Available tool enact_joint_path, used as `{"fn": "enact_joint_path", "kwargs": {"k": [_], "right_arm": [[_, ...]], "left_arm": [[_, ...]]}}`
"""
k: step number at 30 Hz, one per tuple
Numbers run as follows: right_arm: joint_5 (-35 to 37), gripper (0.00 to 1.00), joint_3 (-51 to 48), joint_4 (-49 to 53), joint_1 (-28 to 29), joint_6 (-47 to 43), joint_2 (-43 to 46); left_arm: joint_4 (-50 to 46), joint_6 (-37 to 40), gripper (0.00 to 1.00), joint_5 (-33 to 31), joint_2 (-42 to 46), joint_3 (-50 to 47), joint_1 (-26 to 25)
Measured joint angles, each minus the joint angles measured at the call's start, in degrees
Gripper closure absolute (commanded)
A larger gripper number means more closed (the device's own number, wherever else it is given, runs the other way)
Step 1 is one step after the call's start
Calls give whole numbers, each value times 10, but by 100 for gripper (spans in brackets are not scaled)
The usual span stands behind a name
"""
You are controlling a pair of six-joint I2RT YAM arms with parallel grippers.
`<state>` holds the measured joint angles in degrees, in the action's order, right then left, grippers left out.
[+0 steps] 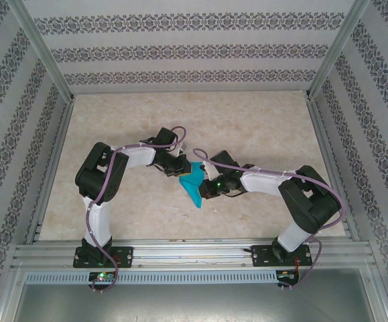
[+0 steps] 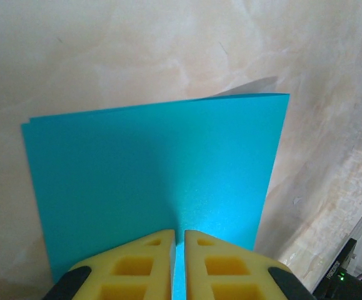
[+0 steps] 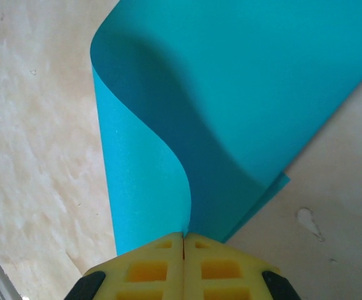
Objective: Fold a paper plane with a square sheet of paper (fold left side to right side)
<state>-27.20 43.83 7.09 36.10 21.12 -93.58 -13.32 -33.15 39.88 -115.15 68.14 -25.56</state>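
The square sheet of paper (image 1: 194,182) is turquoise-blue and sits mid-table between my two grippers. In the left wrist view the sheet (image 2: 155,162) faces the camera as a doubled rectangle with two edges showing at its left. My left gripper (image 2: 179,232) has its yellow fingertips almost together over the sheet's near edge, and blue shows through the sliver between them. Nothing is visibly clamped there. My right gripper (image 3: 184,234) is shut on an edge of the sheet (image 3: 243,94), whose upper layer curls up from the lower layer on the table. From above, the left gripper (image 1: 182,168) and right gripper (image 1: 206,188) flank the paper.
The beige marbled table (image 1: 261,127) stretches beyond the arms. Aluminium rails (image 1: 194,253) run along the near edge and sides, inside patterned walls. Part of the right arm with a green light (image 2: 340,275) shows at the lower right of the left wrist view.
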Motion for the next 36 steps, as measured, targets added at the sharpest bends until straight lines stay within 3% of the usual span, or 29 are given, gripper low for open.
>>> {"fn": "enact_joint_path", "kwargs": {"k": [36], "right_arm": [[25,100,40,41,-7,-5,-33]], "left_arm": [[0,0,86,0,0,0,0]]}}
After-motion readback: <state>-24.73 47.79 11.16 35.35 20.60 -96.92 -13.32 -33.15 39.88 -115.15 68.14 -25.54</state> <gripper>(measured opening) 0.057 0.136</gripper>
